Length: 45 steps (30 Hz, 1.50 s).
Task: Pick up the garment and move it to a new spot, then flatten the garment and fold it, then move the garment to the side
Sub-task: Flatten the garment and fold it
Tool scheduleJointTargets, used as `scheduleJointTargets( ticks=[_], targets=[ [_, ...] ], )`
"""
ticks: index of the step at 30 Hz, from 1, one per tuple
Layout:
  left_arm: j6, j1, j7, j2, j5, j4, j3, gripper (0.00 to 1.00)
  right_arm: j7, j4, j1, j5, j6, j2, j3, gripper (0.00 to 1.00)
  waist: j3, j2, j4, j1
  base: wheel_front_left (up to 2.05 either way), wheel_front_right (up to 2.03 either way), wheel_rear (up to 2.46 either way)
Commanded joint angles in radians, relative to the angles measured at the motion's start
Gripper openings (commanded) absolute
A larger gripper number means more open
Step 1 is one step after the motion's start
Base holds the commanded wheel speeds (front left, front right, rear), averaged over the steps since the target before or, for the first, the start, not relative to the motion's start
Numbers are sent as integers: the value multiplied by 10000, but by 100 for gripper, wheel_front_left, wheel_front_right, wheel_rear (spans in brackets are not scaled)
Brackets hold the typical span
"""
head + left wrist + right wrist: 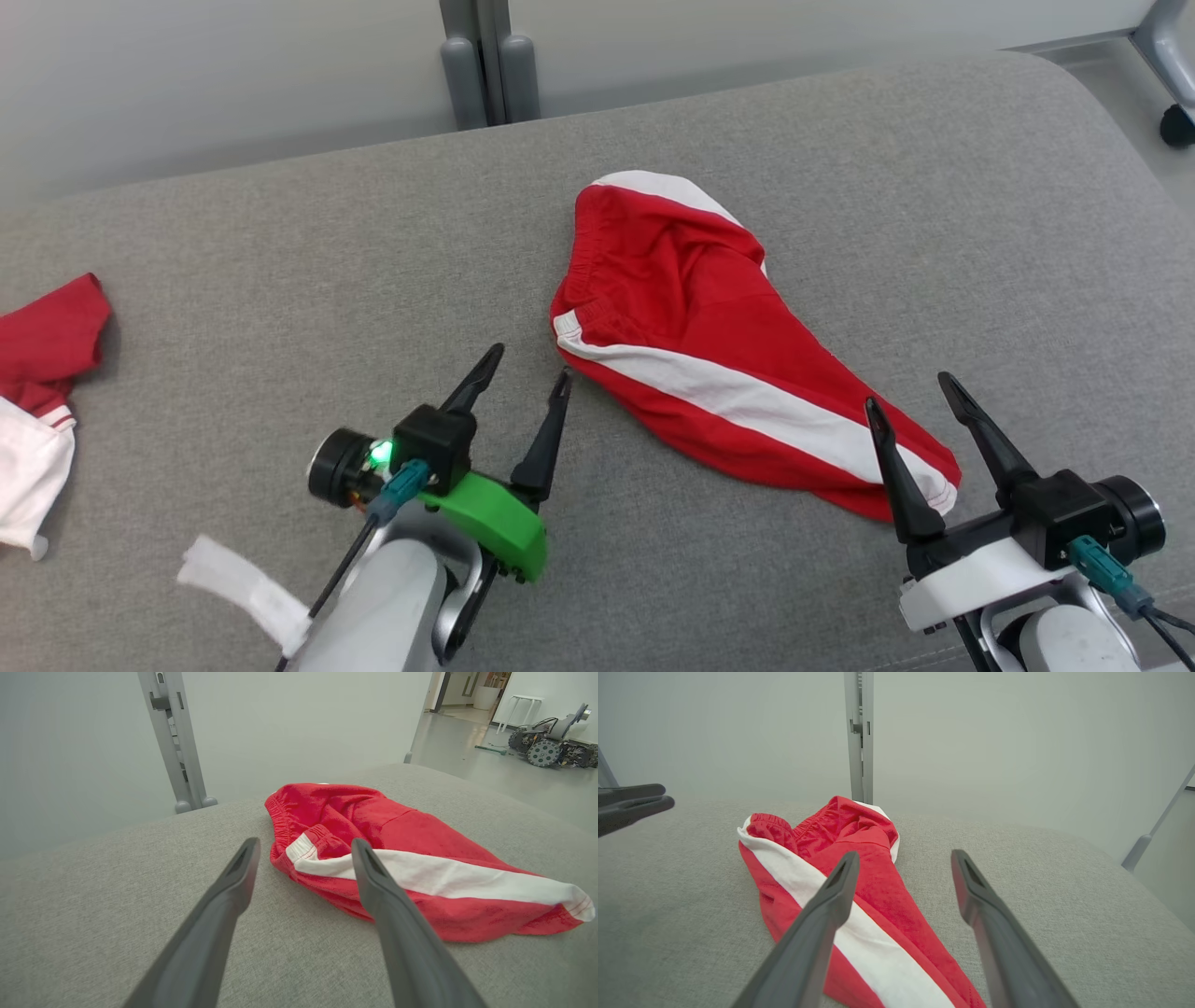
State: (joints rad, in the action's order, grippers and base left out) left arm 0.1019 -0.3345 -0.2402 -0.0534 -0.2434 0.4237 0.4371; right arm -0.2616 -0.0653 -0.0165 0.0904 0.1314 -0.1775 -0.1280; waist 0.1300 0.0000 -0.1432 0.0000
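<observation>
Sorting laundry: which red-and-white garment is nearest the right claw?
The red shorts with the white stripe, beside the right claw; the other garment lies at the left edge.

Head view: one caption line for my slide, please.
Red shorts on a grey cushion; left gripper and right gripper open near them.
</observation>
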Motion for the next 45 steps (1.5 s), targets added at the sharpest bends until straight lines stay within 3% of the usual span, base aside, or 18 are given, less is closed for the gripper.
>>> scheduleJointTargets(
  ticks=[1,12,23,24,25,26,31,38,45],
  targets=[
    [138,-529,198,-133,-45,298,254,100,-46,7,-176,-123,-14,-34,2,100,246,0,-217,0,0,0,0],
    [280,-3574,1485,-1358,-1063,2597,2961,100,-41,119,-548,-303,-14,301,-83,100,909,0,-885,0,0,0,0],
    [284,-4601,1263,-2022,-2234,3518,4751,100,-42,55,-545,-305,-14,382,40,100,976,0,-1078,0,0,0,0],
    [284,-4608,1291,-2013,-2367,3546,4884,89,-42,44,-537,-327,-14,402,48,100,967,0,-1074,0,0,0,0],
    [284,-4625,1330,-2017,-2515,3583,5033,40,-42,29,-522,-353,-14,424,63,100,952,0,-1067,0,0,0,0],
    [284,-4644,1352,-2036,-2656,3596,5161,0,-42,14,-506,-378,-14,443,71,100,938,0,-1061,0,0,0,0],
    [283,-4744,1223,-2112,-3443,3593,5549,0,-43,-161,-477,-449,-14,457,65,100,831,0,-1015,0,0,0,0],
    [284,-4772,1239,-2187,-4697,3478,5647,0,19,-1093,-272,-814,-14,-180,-353,100,529,0,-1002,0,0,0,0],
    [284,-4841,1641,-2296,-5504,3646,5881,0,520,-2332,-762,-153,-16,-540,-915,100,261,0,-1126,0,0,0,0]
  ],
)
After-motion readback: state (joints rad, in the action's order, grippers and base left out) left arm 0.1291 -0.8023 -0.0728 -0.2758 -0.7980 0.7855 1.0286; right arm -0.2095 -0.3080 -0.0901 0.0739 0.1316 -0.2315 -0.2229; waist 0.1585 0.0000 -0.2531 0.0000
